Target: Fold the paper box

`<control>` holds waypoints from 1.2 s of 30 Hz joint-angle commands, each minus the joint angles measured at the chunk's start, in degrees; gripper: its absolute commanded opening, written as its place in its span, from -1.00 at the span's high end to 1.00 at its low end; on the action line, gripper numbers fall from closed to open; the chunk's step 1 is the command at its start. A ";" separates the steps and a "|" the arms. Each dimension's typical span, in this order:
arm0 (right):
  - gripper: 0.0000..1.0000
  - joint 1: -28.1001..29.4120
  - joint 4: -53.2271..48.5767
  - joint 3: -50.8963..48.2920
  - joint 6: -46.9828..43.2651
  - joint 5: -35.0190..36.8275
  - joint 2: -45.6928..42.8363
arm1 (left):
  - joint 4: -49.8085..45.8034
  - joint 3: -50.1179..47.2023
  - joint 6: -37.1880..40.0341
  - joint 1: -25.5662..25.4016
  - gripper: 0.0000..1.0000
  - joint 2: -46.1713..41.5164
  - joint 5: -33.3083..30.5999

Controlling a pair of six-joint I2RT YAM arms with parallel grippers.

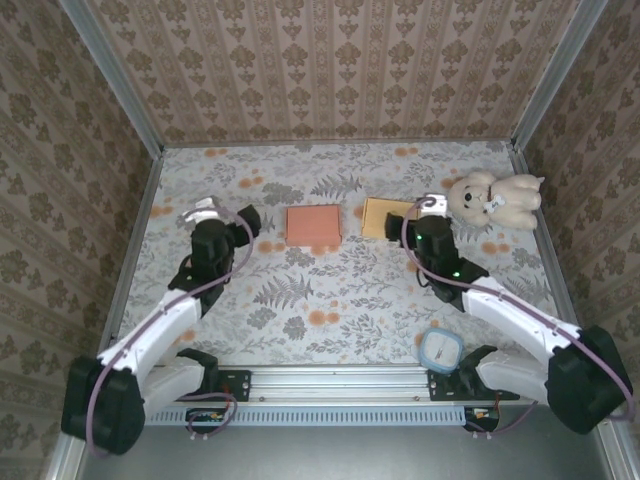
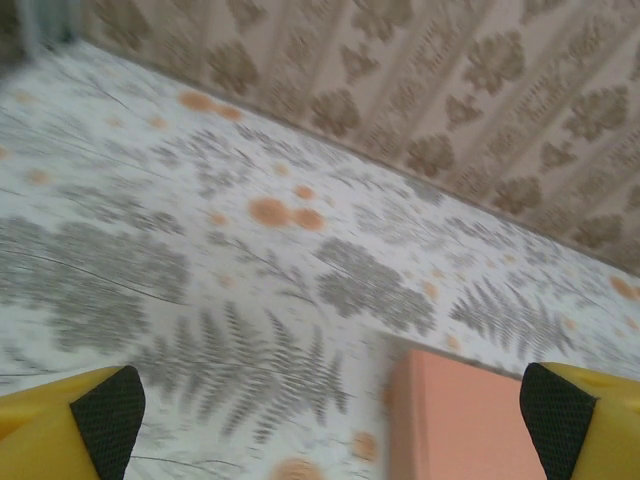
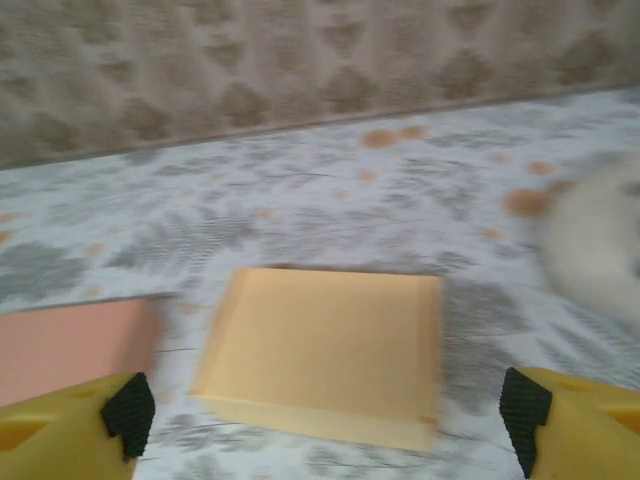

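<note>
Left gripper [image 2: 320, 415] stood spread beside pink box [image 2: 460, 420], right gripper [image 3: 325, 415] spread before yellow box [image 3: 325, 350]. Teddy bear [image 1: 497, 198] lay near table's [image 1: 330, 290] far-right corner.

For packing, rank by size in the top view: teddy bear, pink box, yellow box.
Teddy bear: largest.
Pink box and yellow box: look alike; the yellow one is partly covered.

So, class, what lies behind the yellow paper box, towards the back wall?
Behind the yellow paper box, bare flowered tablecloth runs up to the patterned wall. The teddy bear sits off to its right, not behind. From above, the right gripper covers the box's right edge.
</note>
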 commanded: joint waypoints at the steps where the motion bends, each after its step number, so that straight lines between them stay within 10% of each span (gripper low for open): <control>1: -1.00 -6.14 -3.71 -5.37 -4.92 3.22 -4.23 | 1.01 -4.90 6.18 3.17 -1.00 -3.90 -9.81; 13: -1.00 -19.95 12.72 -15.49 -13.15 -3.74 -0.86 | 8.11 -15.69 20.25 14.52 -1.00 -9.27 -12.94; 31: -1.00 -29.05 48.82 -20.28 -11.23 -21.42 16.03 | 59.15 -18.92 27.15 25.65 -1.00 31.30 17.64; 36: -1.00 -28.77 63.78 -23.07 -12.00 -23.26 26.03 | 52.46 -14.65 28.83 25.15 -1.00 32.37 20.54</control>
